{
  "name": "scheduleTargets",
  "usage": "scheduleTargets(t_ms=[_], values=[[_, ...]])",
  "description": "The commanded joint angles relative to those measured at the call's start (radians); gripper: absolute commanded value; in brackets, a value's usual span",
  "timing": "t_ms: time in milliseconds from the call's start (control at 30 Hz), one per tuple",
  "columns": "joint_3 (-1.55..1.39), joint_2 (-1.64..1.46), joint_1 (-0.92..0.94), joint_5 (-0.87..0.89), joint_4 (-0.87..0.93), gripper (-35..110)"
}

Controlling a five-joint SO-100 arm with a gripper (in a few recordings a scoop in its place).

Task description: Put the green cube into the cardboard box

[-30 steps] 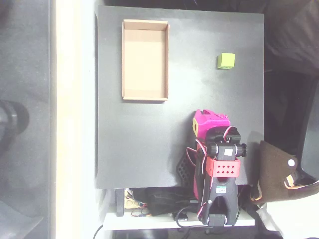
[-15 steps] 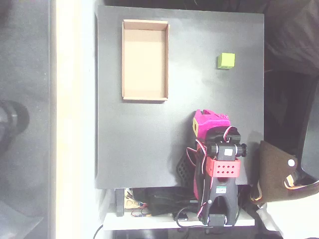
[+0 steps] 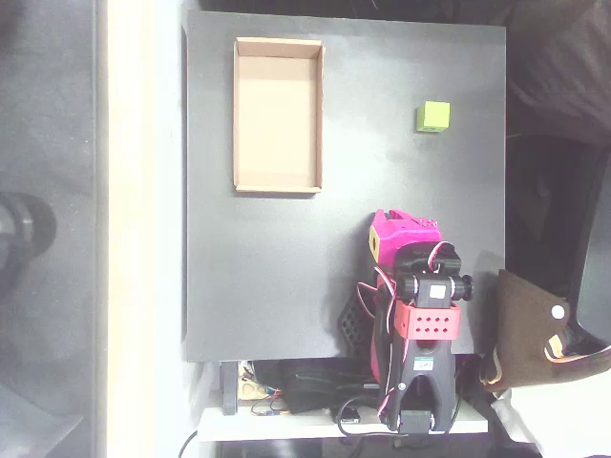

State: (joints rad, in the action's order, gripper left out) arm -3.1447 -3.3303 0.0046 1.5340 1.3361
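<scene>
Sitting alone on the matte black desk (image 3: 286,267), the small lime-green plain cube (image 3: 432,116) is resting near the upper right of the overhead view, well apart from everything else. The shallow tan cardboard box (image 3: 278,114), a lidless rectangular tray with low walls, is lying toward the upper left, its long side running up and down the picture and its floor bare. The magenta arm with its red servo bracket is folding over itself at the desk's lower right edge, and its magenta hand (image 3: 405,232) is pointing up the picture, well short of the cube. Whether the hand is open or closed cannot be told from above.
</scene>
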Motion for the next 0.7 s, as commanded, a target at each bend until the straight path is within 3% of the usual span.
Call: scheduleTargets(t_ms=[0,667], values=[[-0.005,-0.006,0.009,0.011,0.008,5],[0.288,0.112,0.0,0.017,0.008,5]])
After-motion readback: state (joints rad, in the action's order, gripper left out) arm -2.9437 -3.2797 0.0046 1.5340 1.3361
